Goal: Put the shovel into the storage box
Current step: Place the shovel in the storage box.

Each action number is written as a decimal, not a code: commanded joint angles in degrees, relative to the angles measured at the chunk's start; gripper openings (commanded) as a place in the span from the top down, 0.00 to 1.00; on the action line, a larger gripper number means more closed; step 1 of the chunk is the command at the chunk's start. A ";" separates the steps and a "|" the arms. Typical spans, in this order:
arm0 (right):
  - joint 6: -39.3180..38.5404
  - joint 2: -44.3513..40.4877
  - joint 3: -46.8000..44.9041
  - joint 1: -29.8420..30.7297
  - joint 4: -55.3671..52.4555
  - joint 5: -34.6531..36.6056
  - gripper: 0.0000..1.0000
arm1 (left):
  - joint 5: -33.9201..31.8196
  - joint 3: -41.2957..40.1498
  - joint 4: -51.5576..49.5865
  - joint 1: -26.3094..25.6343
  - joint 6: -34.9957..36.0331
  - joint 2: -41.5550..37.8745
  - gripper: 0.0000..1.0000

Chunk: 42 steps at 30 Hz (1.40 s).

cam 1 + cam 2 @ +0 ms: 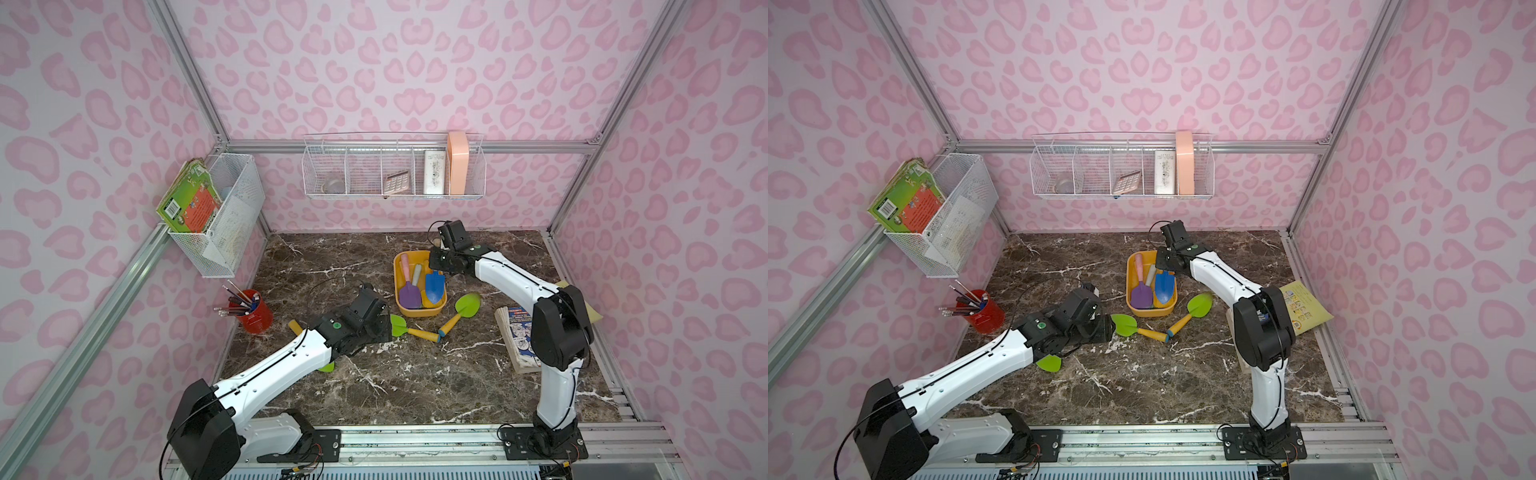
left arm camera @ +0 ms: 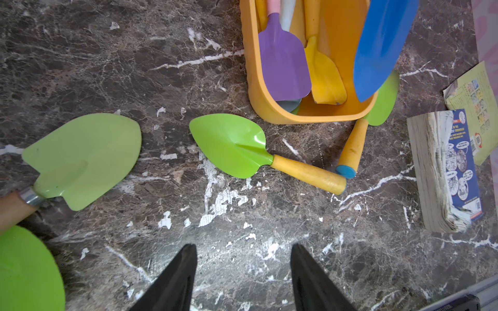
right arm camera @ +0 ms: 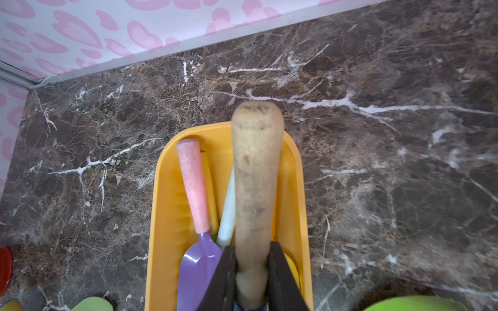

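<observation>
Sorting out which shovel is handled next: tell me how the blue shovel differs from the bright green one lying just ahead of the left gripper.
Blade: the blue shovel is blue, the green shovel bright green. Handle: the blue shovel's is bare tan wood, the green shovel's yellow. State: the right gripper is shut on the blue shovel over the storage box; the green shovel lies free on the table. Both have pointed blades.
</observation>
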 commanded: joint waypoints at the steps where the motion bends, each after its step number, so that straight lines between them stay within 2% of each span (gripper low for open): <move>1: -1.87 2.50 2.45 0.49 -1.69 1.69 0.87 | -0.79 -0.11 -0.59 0.17 0.19 -0.29 0.39; 21: -4.22 11.22 7.16 1.01 -3.61 1.35 0.84 | -0.52 -0.53 -0.28 0.55 0.32 0.32 0.40; 24: -3.92 11.89 7.51 0.84 -4.11 1.58 0.80 | -0.53 -0.46 -0.25 0.56 0.34 0.36 0.40; 28: -3.71 12.20 8.40 0.56 -5.00 1.75 0.71 | -0.34 -0.37 -0.31 0.65 0.40 0.50 0.40; 32: -4.07 11.21 8.91 0.64 -5.74 1.96 0.63 | -0.26 -0.14 -0.35 0.67 0.40 0.41 0.39; 37: -4.18 7.97 8.19 0.59 -5.90 0.74 0.62 | -0.02 0.40 -0.38 0.67 0.42 0.39 0.36; 39: -4.31 5.49 6.23 0.77 -4.74 0.21 0.62 | 0.09 0.72 -0.54 0.66 0.55 0.41 0.34; 42: -4.64 0.10 0.54 0.90 -1.24 -0.65 0.55 | -0.50 1.29 -1.33 0.58 0.56 0.50 0.32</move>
